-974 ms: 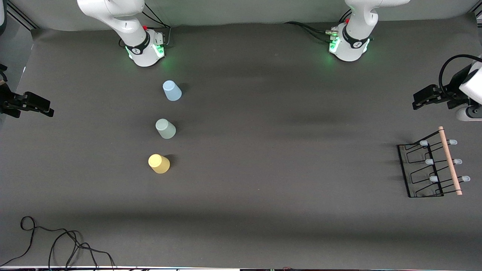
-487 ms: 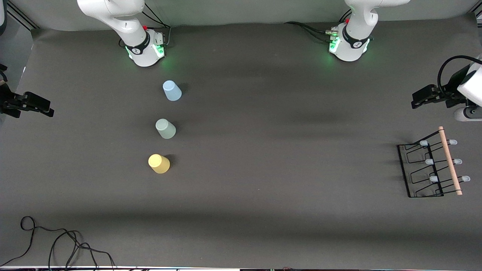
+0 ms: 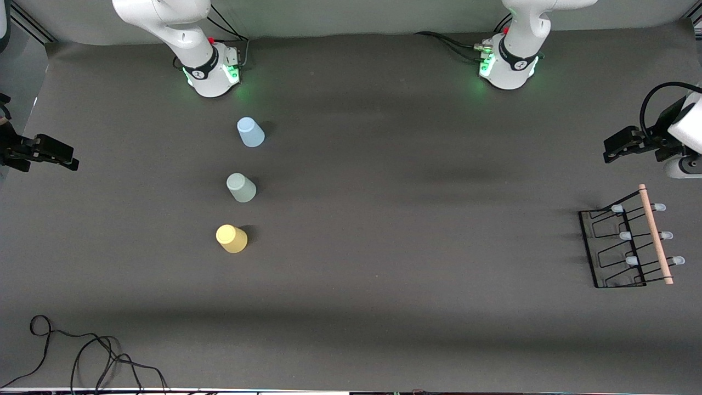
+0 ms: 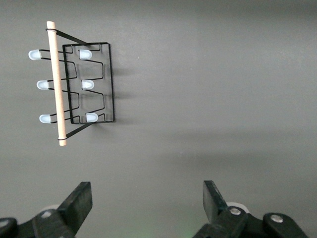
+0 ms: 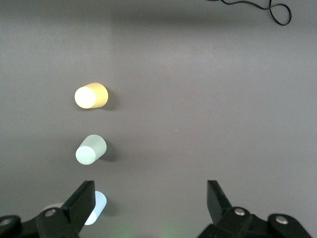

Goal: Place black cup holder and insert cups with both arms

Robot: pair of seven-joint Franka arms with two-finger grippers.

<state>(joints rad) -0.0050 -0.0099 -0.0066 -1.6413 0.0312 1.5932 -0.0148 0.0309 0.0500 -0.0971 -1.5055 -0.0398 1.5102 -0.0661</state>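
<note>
Three cups (image 3: 241, 186) stand upside down in a row on the tabletop (image 3: 384, 219), toward the right arm's end; black cup holder (image 3: 625, 247) stands toward the left arm's end.

Left wrist view: left gripper (image 4: 147, 203), fingers released, high over bare tabletop, holder well clear of the fingers. Likely light, stiff wire; take the wooden rod (image 4: 56, 82).

Right wrist view: right gripper (image 5: 151, 201), fingers spread, empty, blue cup (image 5: 96, 208) just beside one finger. Probably light, slippery plastic; pinch the sidewalls.

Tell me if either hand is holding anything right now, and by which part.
Nothing is held. The left hand hangs open above the table near the black cup holder; the right hand hangs open near the cups.
</note>
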